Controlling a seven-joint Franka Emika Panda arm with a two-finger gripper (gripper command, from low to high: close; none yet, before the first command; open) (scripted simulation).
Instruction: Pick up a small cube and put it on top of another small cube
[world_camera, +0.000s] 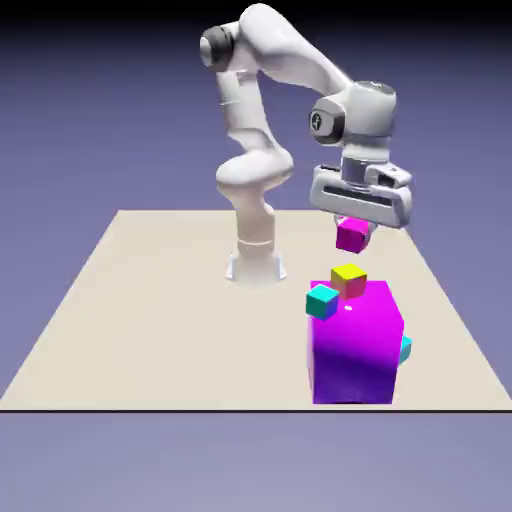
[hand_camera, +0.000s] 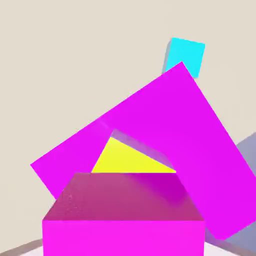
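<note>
From where I stand, going across the exterior view from its left, the white arm (world_camera: 255, 175) comes first, rising from its base on the pale table (world_camera: 170, 330) and bending over toward the exterior view's right. Next is a teal cube (world_camera: 321, 303), in front of the upper left edge of the big block (world_camera: 355, 350); I can't tell whether it rests there. Just beside it, a little farther back, a yellow cube (world_camera: 348, 281) shows on the block's top, its near side tinted orange-pink. Above the yellow one, and apart from it, the pink cube (world_camera: 352, 236) hangs in the air, slightly tilted to my eye, in the grip of the gripper (world_camera: 354, 232), whose fingers are closed on its sides. The big block stands below, magenta on top and deep violet lower down its front. Past its right side, a second teal cube (world_camera: 405, 348) peeks out, partly hidden. In the hand view, the block's top spreads slantwise from left to right, the pink cube fills the bottom middle and hides part of the yellow one, and a teal cube shows beyond the block's upper corner, right of the middle.
</note>
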